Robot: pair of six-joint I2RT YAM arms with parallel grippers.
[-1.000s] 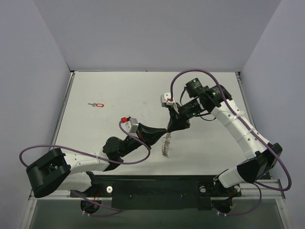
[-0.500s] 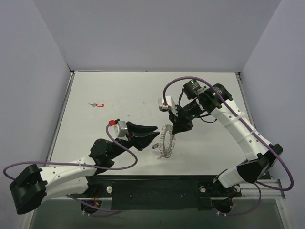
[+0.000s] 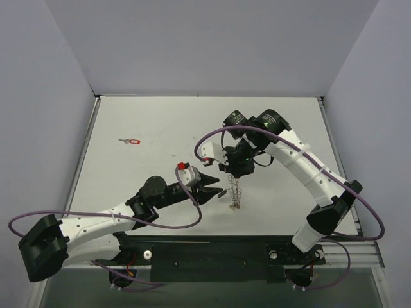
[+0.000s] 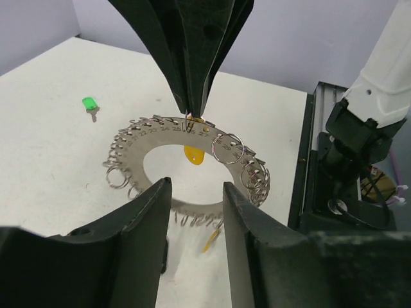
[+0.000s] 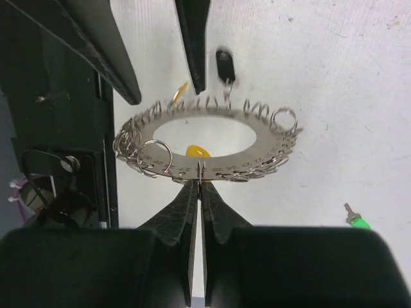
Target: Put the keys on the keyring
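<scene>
A flat silver-grey metal keyring point(image 4: 149, 132), rimmed with small wire loops, is being held upright just ahead of the left gripper point(image 4: 196, 186), blocking the way past its parted fingers. The right gripper point(image 4: 192, 110) is pinching the top rim, closing off the room above. A yellow-headed key point(image 4: 194, 154) is hanging in the hollow centre. The white table point(image 3: 141, 115) is lying open to the left, bearing only a green-headed key point(image 4: 90, 104) and a far-off red-headed key point(image 3: 131, 140).
</scene>
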